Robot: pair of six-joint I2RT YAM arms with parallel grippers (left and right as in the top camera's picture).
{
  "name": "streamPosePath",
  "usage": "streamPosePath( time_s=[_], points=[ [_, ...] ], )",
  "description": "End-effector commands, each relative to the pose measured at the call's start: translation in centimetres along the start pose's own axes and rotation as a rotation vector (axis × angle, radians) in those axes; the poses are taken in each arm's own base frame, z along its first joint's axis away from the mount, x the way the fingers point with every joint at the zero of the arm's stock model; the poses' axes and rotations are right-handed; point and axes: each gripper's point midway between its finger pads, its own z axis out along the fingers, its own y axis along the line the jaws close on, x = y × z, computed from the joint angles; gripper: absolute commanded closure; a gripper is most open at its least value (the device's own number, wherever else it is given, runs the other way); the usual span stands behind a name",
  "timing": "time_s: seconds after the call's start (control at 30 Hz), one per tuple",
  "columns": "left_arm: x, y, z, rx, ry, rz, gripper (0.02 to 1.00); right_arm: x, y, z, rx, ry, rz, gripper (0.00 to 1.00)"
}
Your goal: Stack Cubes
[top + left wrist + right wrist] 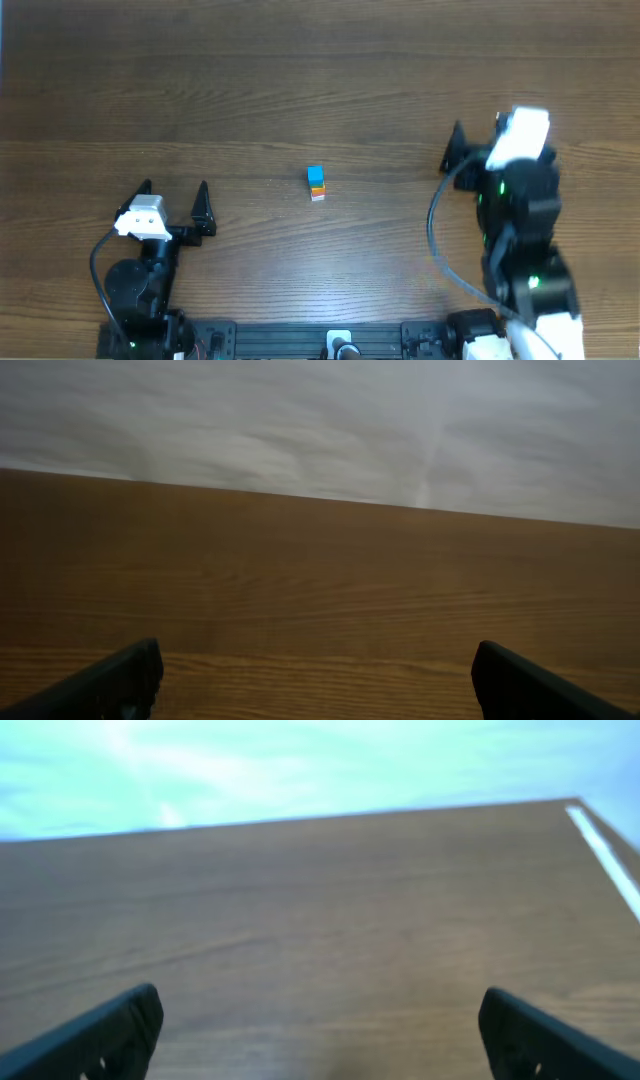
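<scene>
At centre of the wooden desk (320, 60), the cube stack (316, 184) stands blue over orange over a pale base; I judge the stacking done. My left gripper (174, 192) sits wide open at its 9 o'clock and my right gripper (320, 1020) equally wide at 3 o'clock, both well apart from it. The next move calls for keeping clear without nudging it. A pale wall (320, 420) lies beyond the desk.
</scene>
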Motion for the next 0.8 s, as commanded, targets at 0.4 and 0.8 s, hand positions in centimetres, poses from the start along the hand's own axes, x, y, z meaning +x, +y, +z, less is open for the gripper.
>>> streamPosePath(
  time_s=[0.4, 0.8],
  points=[
    [0.0, -0.1, 0.0, 0.009, -0.004, 0.015, 0.018, 4.6, -2.2, -3.3, -0.030, -0.324, 0.059, 0.007],
    [0.0, -0.1, 0.0, 0.009, -0.004, 0.015, 0.020, 8.6, -1.9, -2.0, -0.061, -0.349, 0.068, 0.009]
  ],
)
